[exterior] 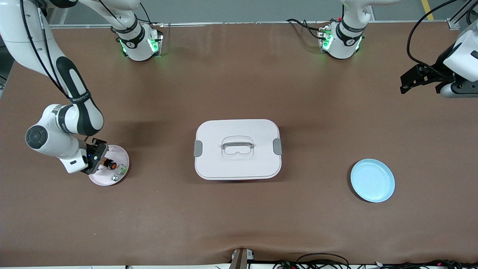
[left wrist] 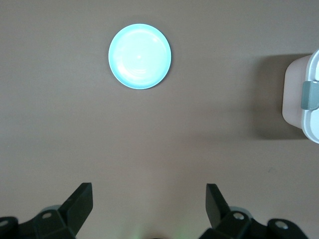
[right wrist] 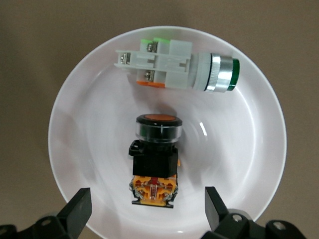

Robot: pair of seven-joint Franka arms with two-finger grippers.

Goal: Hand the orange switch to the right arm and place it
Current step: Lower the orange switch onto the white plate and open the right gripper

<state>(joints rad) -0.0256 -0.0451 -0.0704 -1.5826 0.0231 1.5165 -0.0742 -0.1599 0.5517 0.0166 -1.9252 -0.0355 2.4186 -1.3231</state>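
Note:
The orange switch (exterior: 109, 163) (right wrist: 155, 159), black-bodied with an orange cap, lies on its side in a pale pink plate (exterior: 125, 157) (right wrist: 79, 114) toward the right arm's end of the table. A small white-and-green part (exterior: 118, 172) (right wrist: 174, 64) lies beside it in the same plate. My right gripper (exterior: 100, 158) (right wrist: 147, 196) hangs low over the plate, open, its fingers apart on either side of the switch's base without touching it. My left gripper (exterior: 403, 84) (left wrist: 148, 194) waits open and empty in the air over the left arm's end of the table.
A white lidded box (exterior: 238, 149) (left wrist: 304, 99) with a grey handle and side clips stands mid-table. A light blue plate (exterior: 372, 180) (left wrist: 140, 56) sits toward the left arm's end, nearer the front camera. Brown mat covers the table.

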